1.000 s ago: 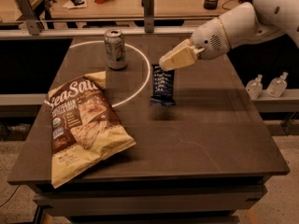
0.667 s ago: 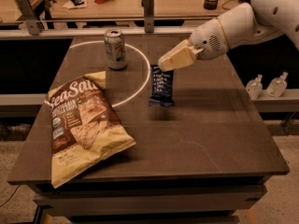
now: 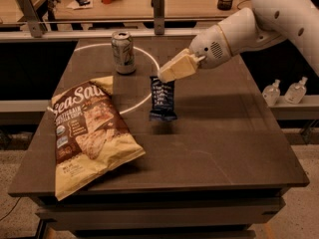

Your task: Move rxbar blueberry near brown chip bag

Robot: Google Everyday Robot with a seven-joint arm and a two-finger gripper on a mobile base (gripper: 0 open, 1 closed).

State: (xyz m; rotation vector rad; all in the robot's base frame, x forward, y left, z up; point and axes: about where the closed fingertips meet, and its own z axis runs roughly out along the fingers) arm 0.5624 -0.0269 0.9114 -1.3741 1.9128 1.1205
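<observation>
**Status: rxbar blueberry held above table centre**

Nearest us, the brown chip bag [image 3: 87, 133] lies flat on the front-left of the dark table [image 3: 224, 153]. Beyond it and to its right, we see the rxbar blueberry [image 3: 163, 101] hanging upright over the table centre, its shadow beneath it, apart from the bag. The gripper [image 3: 165, 74] is clamped on the bar's top end. Farther back stands 1 silver can [image 3: 123, 53]. 2 clear bottles [image 3: 271, 92] sit beyond the table's right edge.
</observation>
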